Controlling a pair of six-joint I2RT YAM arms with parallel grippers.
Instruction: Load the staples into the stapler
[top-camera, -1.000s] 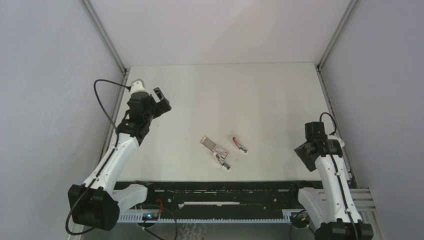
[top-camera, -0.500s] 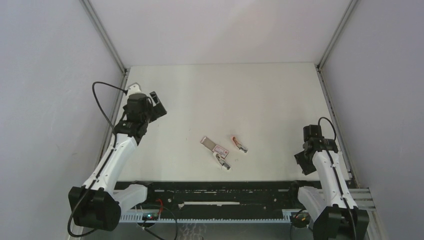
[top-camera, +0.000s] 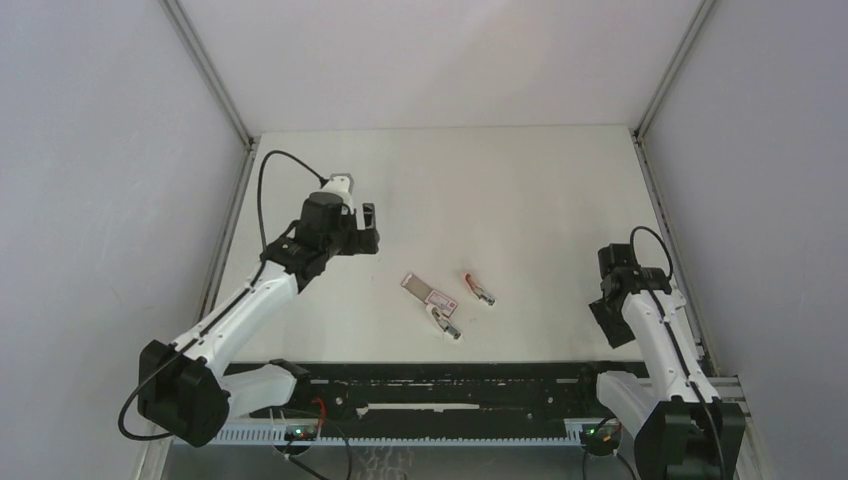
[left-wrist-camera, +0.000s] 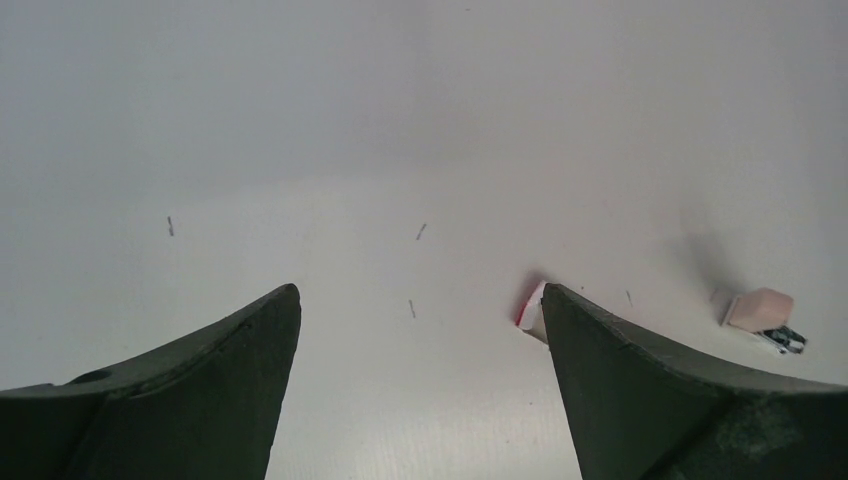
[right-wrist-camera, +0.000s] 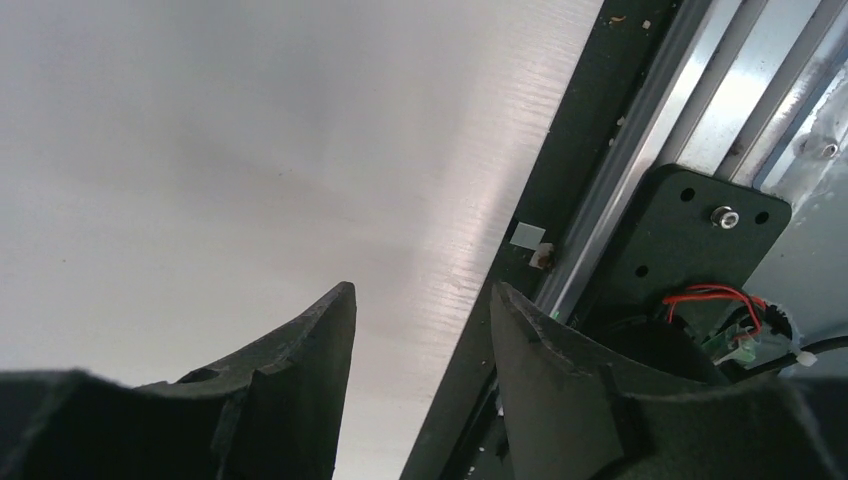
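The stapler, pink with metal parts, lies flat near the table's middle front. A smaller red and metal piece rests just right of it. In the left wrist view a red and white corner of the staple box peeks out beside my right finger. A pink and metal piece lies farther right. Tiny loose staples are scattered on the table. My left gripper hovers up-left of the stapler, open and empty. My right gripper sits at the right front edge, open and empty.
The black rail along the table's near edge and the right arm's base with red wires lie right under my right gripper. Grey walls enclose the table on the left, right and back.
My left arm has swung from the table's far left edge rightward toward the stapler. My right gripper has shifted slightly, staying at the right front edge.
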